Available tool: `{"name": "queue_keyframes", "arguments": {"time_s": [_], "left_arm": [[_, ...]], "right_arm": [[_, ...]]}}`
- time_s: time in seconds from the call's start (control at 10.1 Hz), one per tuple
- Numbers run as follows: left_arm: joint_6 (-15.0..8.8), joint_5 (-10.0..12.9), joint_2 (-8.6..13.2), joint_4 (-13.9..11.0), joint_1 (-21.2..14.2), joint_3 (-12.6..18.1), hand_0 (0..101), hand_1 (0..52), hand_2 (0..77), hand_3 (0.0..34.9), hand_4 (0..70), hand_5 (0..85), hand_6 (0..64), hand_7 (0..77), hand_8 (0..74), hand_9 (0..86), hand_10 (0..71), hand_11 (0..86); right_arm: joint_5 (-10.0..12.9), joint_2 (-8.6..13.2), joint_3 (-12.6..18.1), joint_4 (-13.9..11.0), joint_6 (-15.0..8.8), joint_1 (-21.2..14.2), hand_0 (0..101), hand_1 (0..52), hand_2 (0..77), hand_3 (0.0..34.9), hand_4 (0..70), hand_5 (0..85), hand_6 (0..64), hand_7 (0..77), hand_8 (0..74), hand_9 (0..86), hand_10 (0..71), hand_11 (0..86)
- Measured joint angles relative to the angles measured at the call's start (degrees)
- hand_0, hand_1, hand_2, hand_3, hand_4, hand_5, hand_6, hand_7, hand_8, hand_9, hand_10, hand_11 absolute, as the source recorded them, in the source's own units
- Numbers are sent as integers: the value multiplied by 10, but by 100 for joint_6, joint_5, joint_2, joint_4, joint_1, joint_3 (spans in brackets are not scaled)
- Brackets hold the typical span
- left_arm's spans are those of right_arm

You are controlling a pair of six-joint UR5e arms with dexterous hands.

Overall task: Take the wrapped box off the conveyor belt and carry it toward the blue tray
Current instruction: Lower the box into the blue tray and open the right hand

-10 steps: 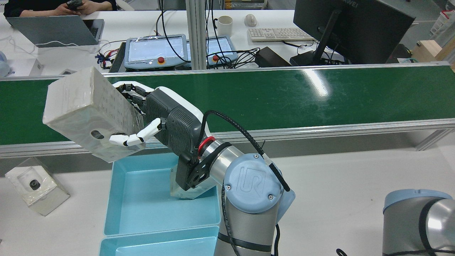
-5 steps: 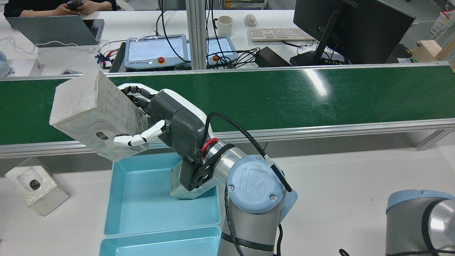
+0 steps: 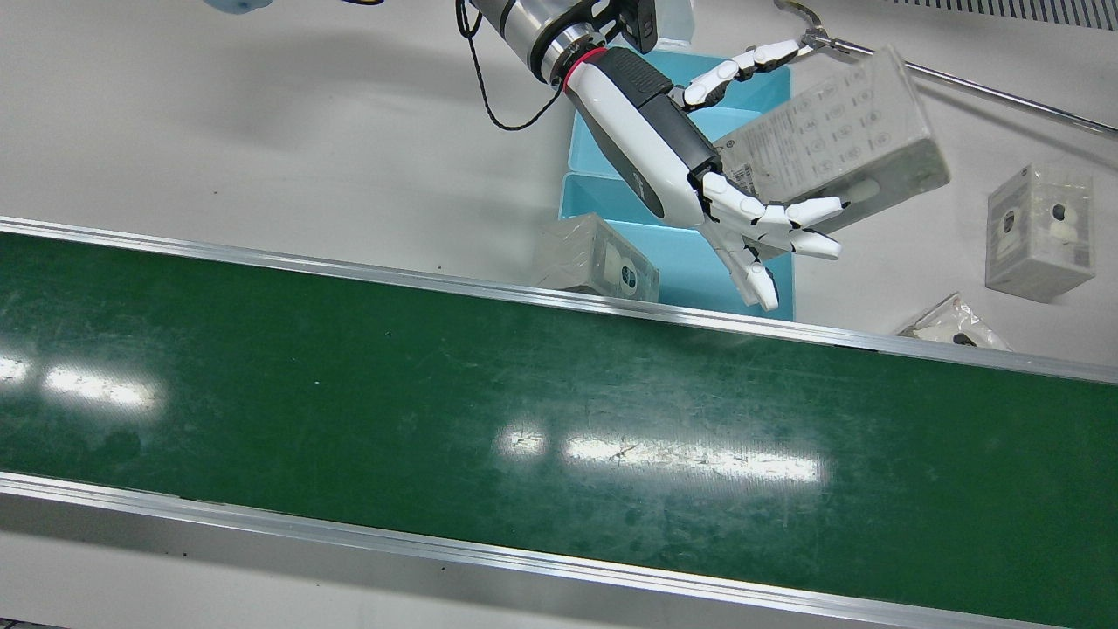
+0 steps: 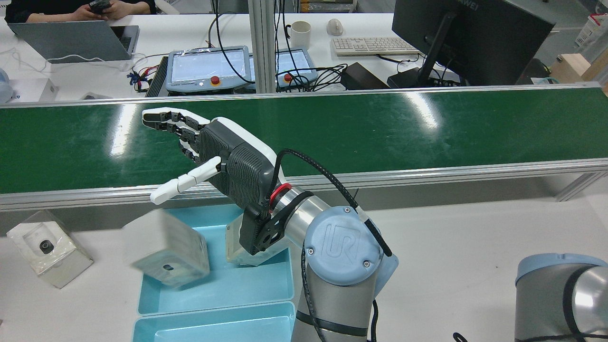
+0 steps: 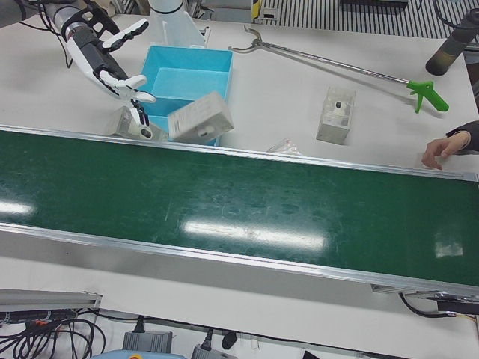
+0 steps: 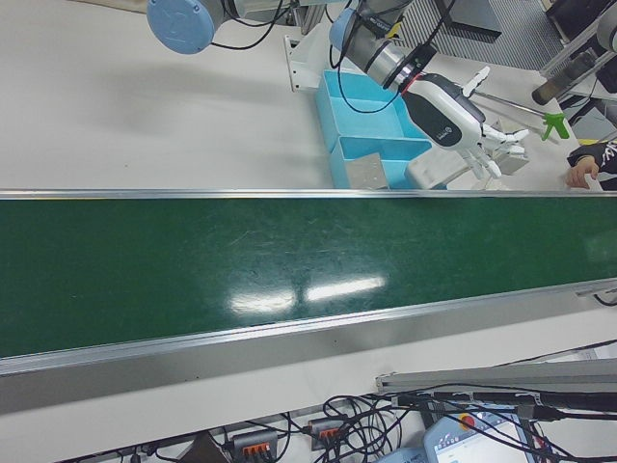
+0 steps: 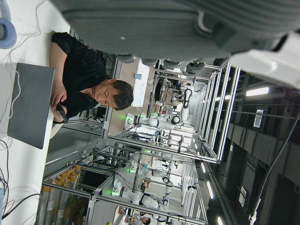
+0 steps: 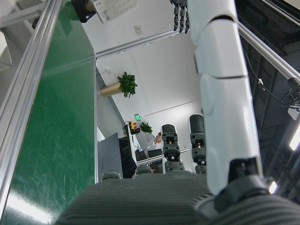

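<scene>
The wrapped box (image 4: 166, 254) is out of my hand and looks motion-blurred, tilted over the left edge of the blue tray (image 4: 218, 285). It also shows in the front view (image 3: 838, 131) and the left-front view (image 5: 200, 118). My left hand (image 4: 223, 152) is open and empty above the tray's far end, fingers spread toward the green conveyor belt (image 4: 380, 128). It also shows in the front view (image 3: 672, 148). Of the right arm only an elbow (image 4: 560, 294) shows there. In the right hand view its fingers (image 8: 220, 93) are straight and hold nothing.
A second wrapped box (image 4: 237, 247) leans in the tray under my left wrist. Another box (image 4: 47, 247) stands on the table left of the tray. One more wrapped box (image 3: 948, 323), a long grabber tool (image 5: 337, 63) and a person's hand (image 5: 445, 146) are nearby.
My left hand has opened and let go of the wrapped box. The box has dropped from the hand down to the blue tray's left edge. The arm itself has barely moved.
</scene>
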Motion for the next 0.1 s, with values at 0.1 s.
{"name": "queue_keyframes", "arguments": {"time_s": [0.1], "left_arm": [[0,0,0,0,0,0,0,0,11,0,0,11,5,0,5,0,5,5]], "right_arm": [[-1,-3,8,0,2,0,532,175,49,109,109,273,60,98,0,22,0,5]]}}
